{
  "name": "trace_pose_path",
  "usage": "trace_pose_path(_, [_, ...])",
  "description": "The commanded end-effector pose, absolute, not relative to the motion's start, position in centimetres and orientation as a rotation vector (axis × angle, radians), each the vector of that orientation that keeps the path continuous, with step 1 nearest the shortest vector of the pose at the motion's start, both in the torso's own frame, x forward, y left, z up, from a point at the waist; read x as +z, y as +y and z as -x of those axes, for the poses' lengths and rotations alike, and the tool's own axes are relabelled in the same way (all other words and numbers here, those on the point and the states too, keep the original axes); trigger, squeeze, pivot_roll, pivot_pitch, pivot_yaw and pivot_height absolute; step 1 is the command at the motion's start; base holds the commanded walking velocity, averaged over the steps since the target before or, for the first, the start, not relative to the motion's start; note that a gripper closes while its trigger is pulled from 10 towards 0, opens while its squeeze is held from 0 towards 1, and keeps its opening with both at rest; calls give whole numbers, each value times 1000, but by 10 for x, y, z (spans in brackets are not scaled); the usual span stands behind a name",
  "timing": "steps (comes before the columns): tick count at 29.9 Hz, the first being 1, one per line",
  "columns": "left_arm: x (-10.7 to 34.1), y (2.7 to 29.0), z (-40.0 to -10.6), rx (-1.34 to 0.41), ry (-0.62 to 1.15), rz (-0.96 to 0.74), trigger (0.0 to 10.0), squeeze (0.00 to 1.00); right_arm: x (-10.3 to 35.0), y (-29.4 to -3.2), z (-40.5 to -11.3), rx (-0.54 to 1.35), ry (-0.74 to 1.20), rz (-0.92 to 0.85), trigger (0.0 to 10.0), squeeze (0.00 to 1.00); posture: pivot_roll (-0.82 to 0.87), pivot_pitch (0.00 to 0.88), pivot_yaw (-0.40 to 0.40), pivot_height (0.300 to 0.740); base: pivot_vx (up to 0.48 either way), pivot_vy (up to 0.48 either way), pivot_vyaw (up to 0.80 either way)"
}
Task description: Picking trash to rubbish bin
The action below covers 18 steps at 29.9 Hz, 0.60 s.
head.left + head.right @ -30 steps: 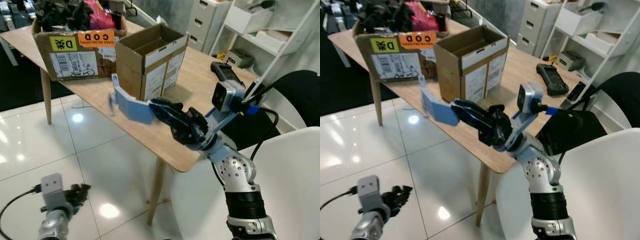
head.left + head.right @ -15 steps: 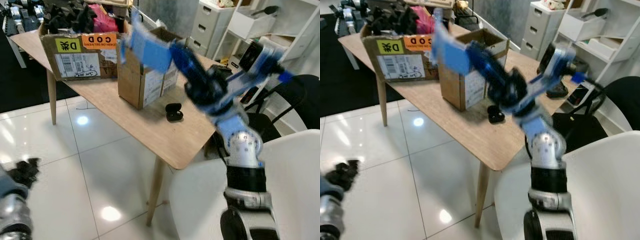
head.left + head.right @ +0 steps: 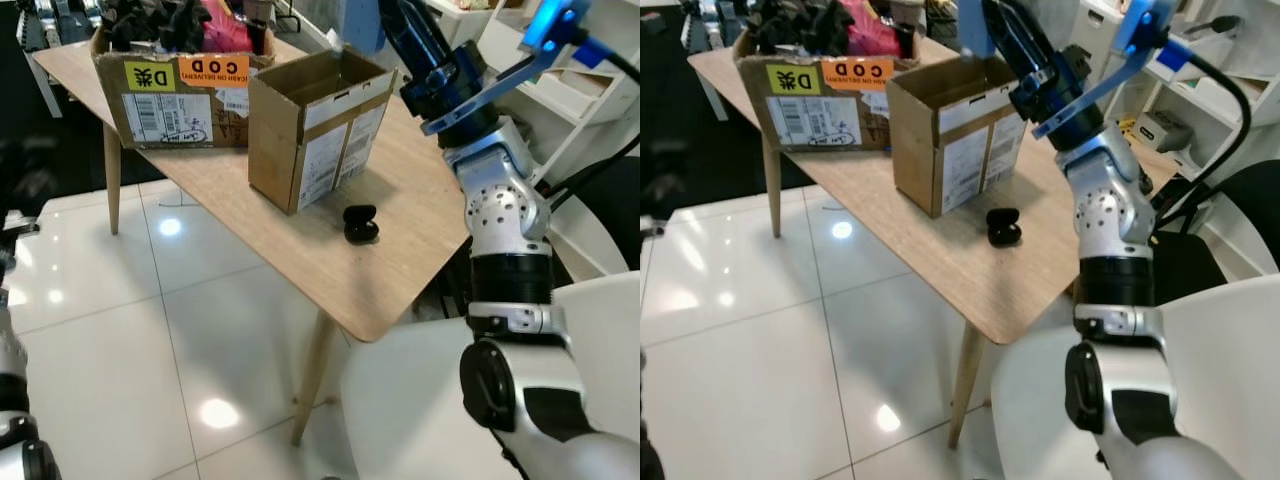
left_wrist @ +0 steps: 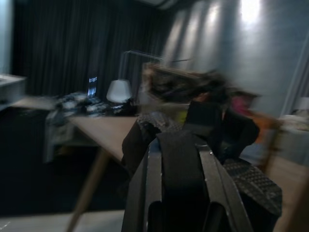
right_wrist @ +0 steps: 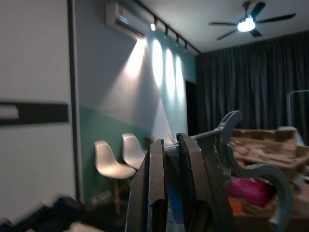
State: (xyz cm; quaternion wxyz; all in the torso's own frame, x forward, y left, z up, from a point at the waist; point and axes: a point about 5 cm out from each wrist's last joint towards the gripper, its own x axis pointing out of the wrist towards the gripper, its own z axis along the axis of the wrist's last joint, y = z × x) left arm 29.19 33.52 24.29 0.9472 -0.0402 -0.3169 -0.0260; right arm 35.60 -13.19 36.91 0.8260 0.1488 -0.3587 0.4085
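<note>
My right gripper [image 3: 1002, 18] is raised high, shut on a flat blue piece of trash [image 3: 973, 24] that is cut off by the picture's upper edge. It hangs above and just behind the open brown cardboard box [image 3: 318, 122] on the wooden table [image 3: 300, 260]. In the right wrist view the fingers [image 5: 157, 183] press together on a sliver of the blue piece [image 5: 173, 209]. My left arm [image 3: 8, 350] is a blur at the far left. The left wrist view shows the left gripper [image 4: 177, 140] with its fingers together and a black piece of trash between them.
A bigger carton [image 3: 175, 85] with a COD label, stuffed with dark and pink things, stands behind the open box. A small black earbud case [image 3: 360, 223] lies on the table just in front of the open box. White chair [image 3: 600, 330] at right, shelves and drawers behind, glossy tiled floor [image 3: 120, 330].
The right arm swung the blue piece up from the table's front edge to high over the open box. The left arm moved off towards the left edge. The camera shifted too.
</note>
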Motion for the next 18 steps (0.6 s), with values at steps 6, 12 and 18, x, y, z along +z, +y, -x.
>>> trace_pose_path(6, [272,301,-283,-344,-692,70,10000,0,373,-127,-373,771,-718,-68,10000,0,78,173,-90,740,0,0,0])
trace_pose_path(12, [289,282,-284,-426,-727,67,10000,0,364,-117,-381,780,-667,10,10000,0,86,180,-92,740,0,0,0])
trace_pose_path(18, [296,265,-287,-459,-738,103,10000,0,359,-111,-385,784,-643,50,10000,0,94,190,-85,740,0,0,0])
